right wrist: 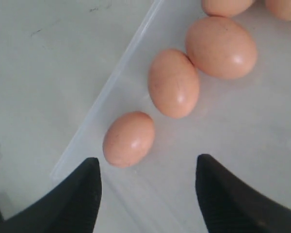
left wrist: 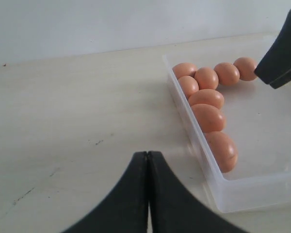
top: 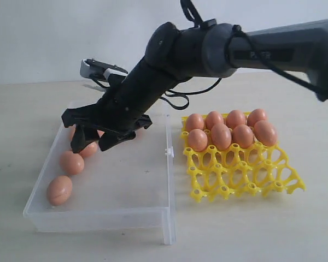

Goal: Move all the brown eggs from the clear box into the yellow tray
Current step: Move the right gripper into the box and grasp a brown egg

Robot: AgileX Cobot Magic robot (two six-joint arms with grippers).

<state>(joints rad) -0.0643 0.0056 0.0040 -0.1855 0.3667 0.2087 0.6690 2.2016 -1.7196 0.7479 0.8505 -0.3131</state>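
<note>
On the pale table (top: 262, 229), the right arm (top: 197, 49) reaches across the middle; lettering on its dark housing is too dim to read. Under it lies the clear box (top: 131, 185), transparent and low-walled. Its small clasp (top: 168, 153) is on the side facing the yellow tray (top: 246, 174), a bright lattice of cups and peaked posts just beside it. The right gripper (top: 93, 146) hangs over the inside of the box near its left wall, jaws wide apart, nothing between them. The left gripper (left wrist: 148, 153) is outside that wall, fingers pressed together, empty. Eight brown eggs (left wrist: 206, 98), smooth and matte orange-brown, lie on their sides in an L along the box's left wall and far wall. Those nearest the front lie roughly lengthwise along the wall, others slanted. Eight more stand on end in the tray's two far rows.
</note>
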